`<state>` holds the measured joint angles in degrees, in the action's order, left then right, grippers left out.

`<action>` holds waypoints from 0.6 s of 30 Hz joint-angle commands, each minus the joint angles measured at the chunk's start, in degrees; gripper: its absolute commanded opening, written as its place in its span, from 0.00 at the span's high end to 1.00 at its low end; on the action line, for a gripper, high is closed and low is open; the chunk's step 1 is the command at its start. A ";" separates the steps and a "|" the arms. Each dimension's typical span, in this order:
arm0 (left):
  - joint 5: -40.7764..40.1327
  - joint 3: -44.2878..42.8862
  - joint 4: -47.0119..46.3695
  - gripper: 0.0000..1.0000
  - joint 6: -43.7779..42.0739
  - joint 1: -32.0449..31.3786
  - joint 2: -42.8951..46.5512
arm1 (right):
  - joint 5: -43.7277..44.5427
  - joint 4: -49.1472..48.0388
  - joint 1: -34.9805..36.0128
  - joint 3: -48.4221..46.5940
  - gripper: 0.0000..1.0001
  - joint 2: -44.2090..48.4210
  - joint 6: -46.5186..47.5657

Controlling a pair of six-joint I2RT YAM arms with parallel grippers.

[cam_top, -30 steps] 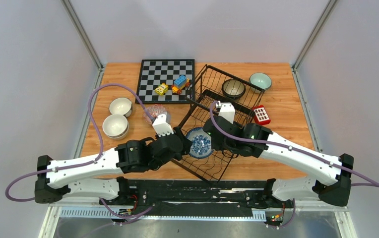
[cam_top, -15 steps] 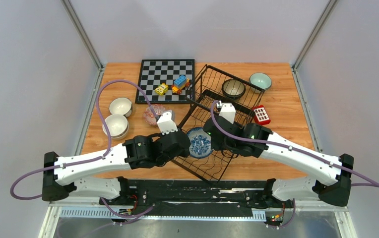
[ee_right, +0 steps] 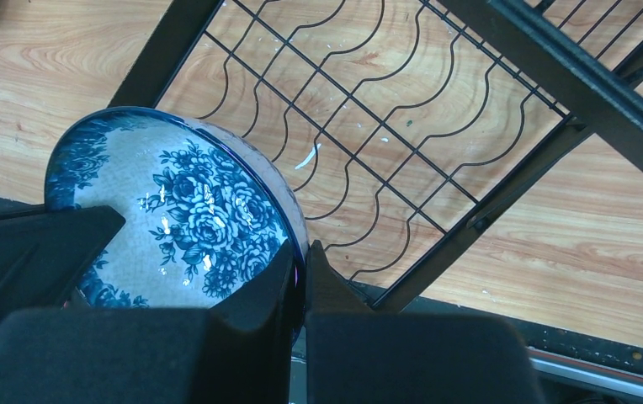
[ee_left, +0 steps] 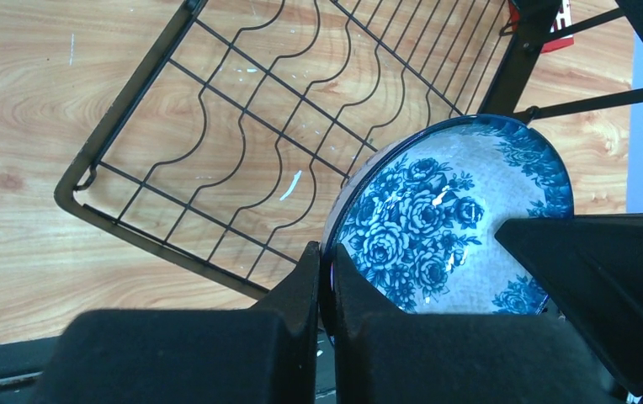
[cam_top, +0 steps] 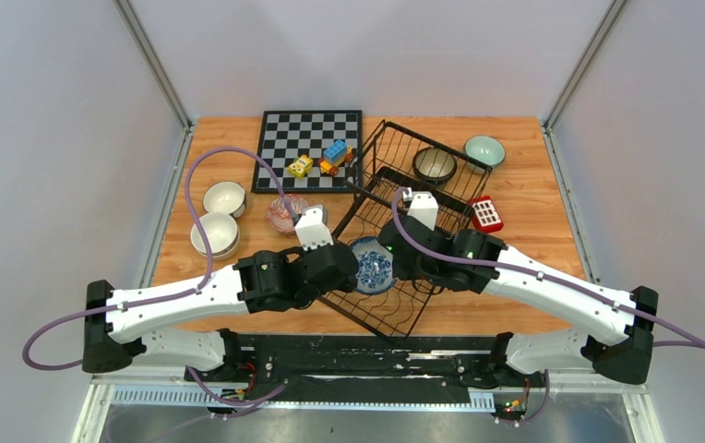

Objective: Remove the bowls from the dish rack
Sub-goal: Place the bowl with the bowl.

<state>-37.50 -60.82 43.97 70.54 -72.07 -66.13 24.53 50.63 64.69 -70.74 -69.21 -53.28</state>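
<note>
A blue-and-white flower-patterned bowl (cam_top: 372,265) hangs over the near part of the black wire dish rack (cam_top: 395,314), gripped from both sides. My left gripper (cam_top: 349,264) is shut on its left rim, and the left wrist view shows the bowl (ee_left: 444,219) with the fingers pinching its edge at my left gripper (ee_left: 326,269). My right gripper (cam_top: 395,261) is shut on the opposite rim, with the bowl (ee_right: 175,202) beside my right gripper (ee_right: 301,261). A dark speckled bowl (cam_top: 435,165) sits in the rack's far end.
A mint bowl (cam_top: 484,150) stands on the table beyond the rack. Two pale bowls (cam_top: 224,197) (cam_top: 215,233) and a pink-patterned bowl (cam_top: 286,210) sit on the left. A chessboard (cam_top: 310,138) carries toy blocks (cam_top: 335,154). A red object (cam_top: 485,214) lies right of the rack.
My left arm stayed at the patterned bowl and its gripper closed on the rim. The right gripper kept its hold and stayed put.
</note>
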 commanded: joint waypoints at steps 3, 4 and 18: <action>0.03 -0.38 -0.88 1.00 -0.80 0.44 0.15 | -0.69 -2.29 -0.62 0.34 1.00 1.14 2.63; 0.07 -0.38 -1.03 1.00 -1.07 0.44 0.13 | -1.10 -2.60 -0.68 0.35 0.99 1.29 4.00; 2.83 -1.66 -1.99 1.00 -5.45 0.44 2.03 | -7.32 -0.97 -0.62 0.23 0.37 5.49 24.12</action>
<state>-34.89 -60.80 43.88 66.98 -72.05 -65.95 19.49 47.79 64.69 -70.70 -64.53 -36.53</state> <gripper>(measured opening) 0.025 0.616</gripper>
